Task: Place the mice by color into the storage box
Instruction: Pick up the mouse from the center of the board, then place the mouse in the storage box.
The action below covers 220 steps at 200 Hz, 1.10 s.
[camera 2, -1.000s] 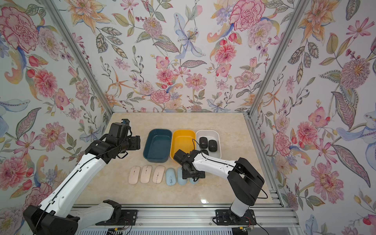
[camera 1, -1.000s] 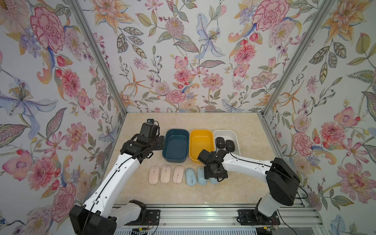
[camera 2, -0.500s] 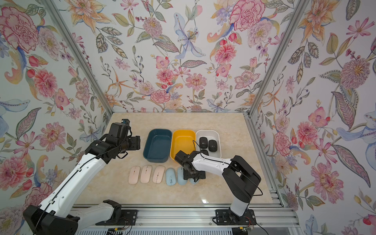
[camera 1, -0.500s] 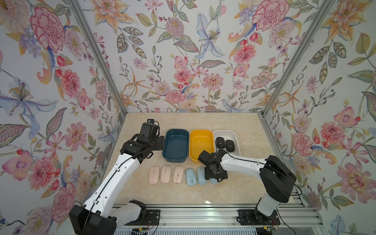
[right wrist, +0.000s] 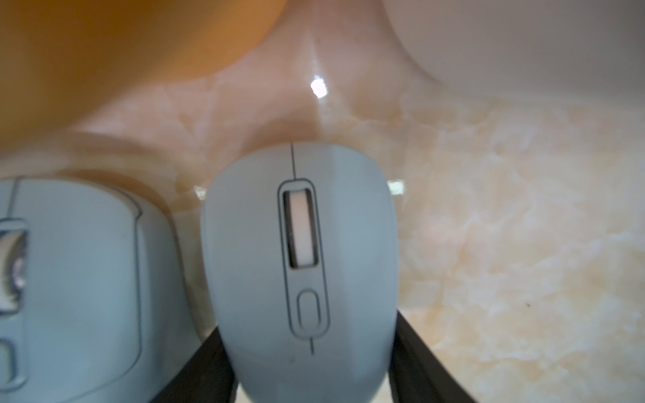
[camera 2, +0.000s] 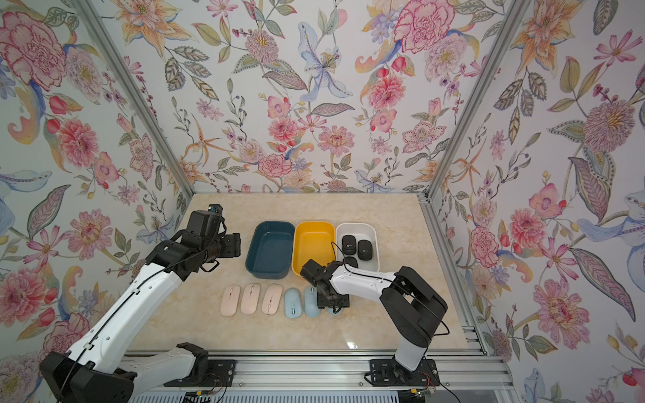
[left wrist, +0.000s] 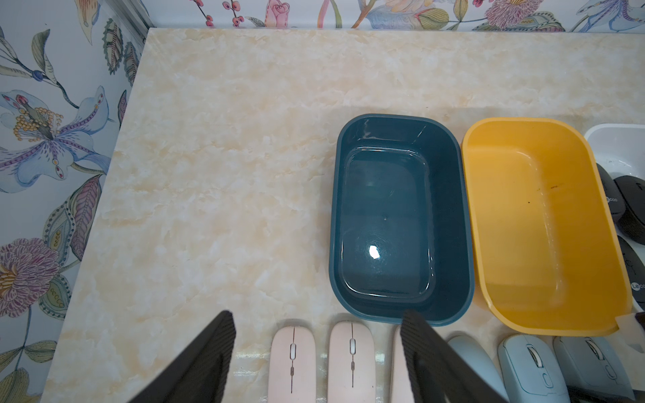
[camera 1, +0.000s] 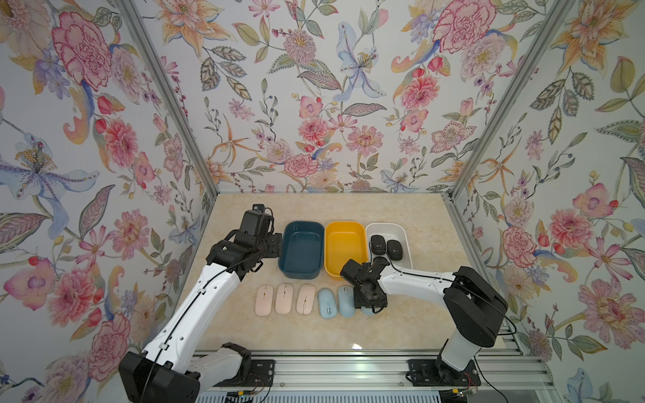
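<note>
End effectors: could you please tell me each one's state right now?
Left end effector: open, holding nothing.
Right end effector: closed on the light blue oval plastic mouse.

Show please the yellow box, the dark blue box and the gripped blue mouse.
yellow box (left wrist: 544, 226): left wrist view, bare floor.
dark blue box (left wrist: 384, 223): left wrist view, bare floor.
gripped blue mouse (right wrist: 302, 279): right wrist view, top, below wheel.
</note>
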{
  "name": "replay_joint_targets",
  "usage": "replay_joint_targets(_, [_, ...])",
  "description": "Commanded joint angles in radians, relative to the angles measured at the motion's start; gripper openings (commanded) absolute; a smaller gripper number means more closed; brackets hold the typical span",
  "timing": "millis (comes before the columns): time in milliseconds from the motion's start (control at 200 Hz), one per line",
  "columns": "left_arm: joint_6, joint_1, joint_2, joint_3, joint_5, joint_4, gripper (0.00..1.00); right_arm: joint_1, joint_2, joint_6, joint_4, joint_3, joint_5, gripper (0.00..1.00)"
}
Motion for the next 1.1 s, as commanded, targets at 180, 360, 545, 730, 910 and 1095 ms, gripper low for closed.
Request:
replay_joint_targets(180, [0.007, -0.006, -0.007, 0.026, -0.023, -0.024, 0.78, 0.020, -0.055, -0.004, -0.129, 0.024, 0.011, 0.57])
replay_joint_targets(360, [0.008, -0.006, -0.003, 0.029, -0.025, -0.024, 0.78, 0.027, -0.117, -0.004, -0.219, 0.088, 0.032, 0.57])
replay_joint_targets(545, [0.007, -0.006, -0.004, 0.026, -0.027, -0.024, 0.78, 0.027, -0.176, -0.025, -0.344, 0.206, 0.043, 0.57])
replay_joint_targets(730, [0.002, -0.006, -0.004, 0.025, -0.027, -0.023, 0.78, -0.009, -0.169, -0.076, -0.435, 0.412, 0.049, 0.57])
replay_joint_targets(910, [0.003, -0.006, -0.008, 0.032, -0.025, -0.024, 0.78, -0.095, -0.049, -0.191, -0.427, 0.643, 0.020, 0.57])
replay_joint_targets(1095, [0.006, -0.005, -0.015, 0.051, -0.035, -0.027, 0.78, -0.157, 0.176, -0.327, -0.453, 0.916, 0.012, 0.57])
